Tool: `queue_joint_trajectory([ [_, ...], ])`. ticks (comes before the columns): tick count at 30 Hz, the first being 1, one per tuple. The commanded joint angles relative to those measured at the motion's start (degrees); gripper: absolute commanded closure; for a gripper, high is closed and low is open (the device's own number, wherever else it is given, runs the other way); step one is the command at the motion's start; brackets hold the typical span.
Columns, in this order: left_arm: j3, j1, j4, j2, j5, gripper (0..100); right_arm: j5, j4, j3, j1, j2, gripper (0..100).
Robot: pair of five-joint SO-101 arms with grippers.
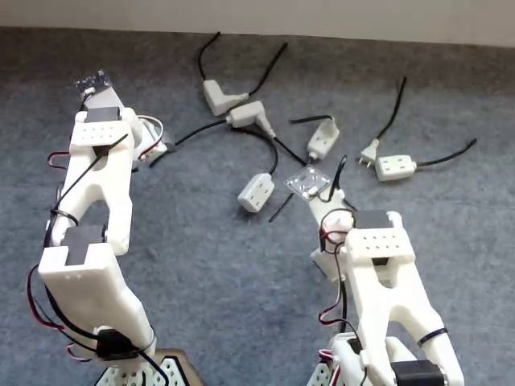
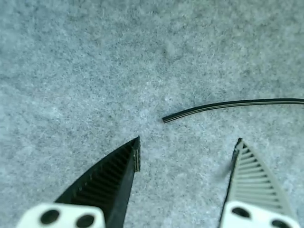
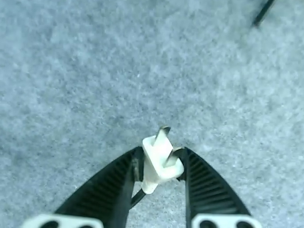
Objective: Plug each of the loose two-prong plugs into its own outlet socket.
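Note:
My right gripper point(image 3: 160, 162) is shut on a white two-prong plug point(image 3: 160, 159), held a little above the grey carpet with its prongs pointing away from the wrist. My left gripper point(image 2: 186, 145) stands open just above the carpet, nothing between its fingers, with the cut end of a black cable point(image 2: 165, 118) close ahead of it. In the high view the left gripper point(image 1: 153, 149) is at the left. White outlet sockets lie at the centre point(image 1: 257, 192), farther back point(image 1: 323, 138) and at the right point(image 1: 395, 166), the last with a loose plug point(image 1: 368, 153) beside it.
Two more white plug pieces point(image 1: 218, 96) point(image 1: 246, 114) with black cords lie at the back centre. Cords trail across the middle of the carpet point(image 1: 201, 241). Another cable end point(image 3: 262, 12) lies beyond the right gripper.

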Motion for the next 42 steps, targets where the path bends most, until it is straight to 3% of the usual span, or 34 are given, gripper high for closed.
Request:
queue_joint_trajectory([
  [1, -0.75, -0.13, -0.62, -2.95, 0.35, 69, -0.62, 1.01, -3.47, -0.31, -0.31, 87.2],
  [13, -0.66, -0.13, -0.62, -2.95, 0.35, 69, -0.62, -11.91, 10.24, -0.31, -0.31, 87.2],
  [26, -0.57, -0.13, -0.7, -2.95, 0.35, 69, -0.88, -12.0, 7.87, -0.31, -0.92, 87.2],
  [29, -0.57, -0.13, -0.7, -2.95, 0.35, 69, -4.66, -12.18, 6.2, -0.48, -0.92, 87.2],
  [35, -0.57, -0.13, -0.7, -2.95, 0.35, 69, -5.89, -12.18, 6.02, -5.67, -0.31, 87.2],
  [42, -0.57, -0.13, -0.62, -2.95, 0.35, 69, -5.98, -12.35, 8.57, -5.93, -0.31, 87.5],
])
